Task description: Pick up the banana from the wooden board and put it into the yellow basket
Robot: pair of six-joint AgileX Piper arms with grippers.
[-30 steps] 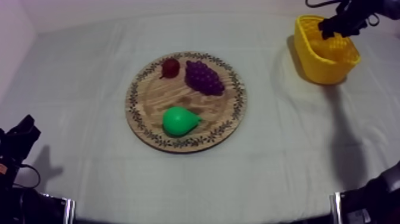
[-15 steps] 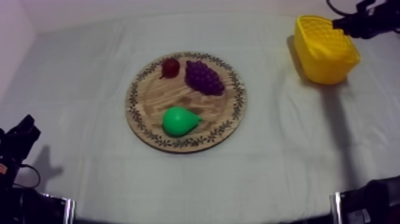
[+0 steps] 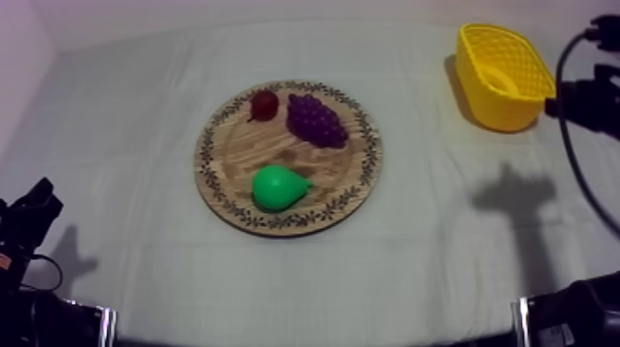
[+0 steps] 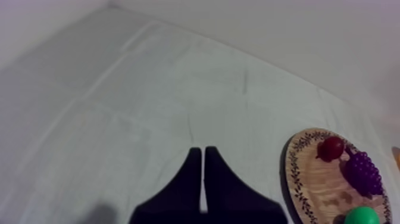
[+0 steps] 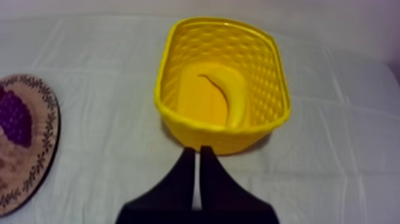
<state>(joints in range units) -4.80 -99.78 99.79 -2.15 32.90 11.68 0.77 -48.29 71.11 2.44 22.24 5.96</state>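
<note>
One banana (image 5: 231, 98) lies inside the yellow basket (image 5: 221, 134) just beyond my empty, closed right end effector (image 5: 197, 151).

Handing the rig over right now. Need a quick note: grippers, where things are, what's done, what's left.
Left gripper: shut on nothing, over bare cloth, apart from the wooden board.
Right gripper: shut on nothing, just in front of the yellow basket.
Banana: lies inside the basket, off the board.
On the board: pear, bunch of grapes, small red fruit.
Done: banana is in the basket.
Left: nothing for the task; probably only parking the right arm.
</note>
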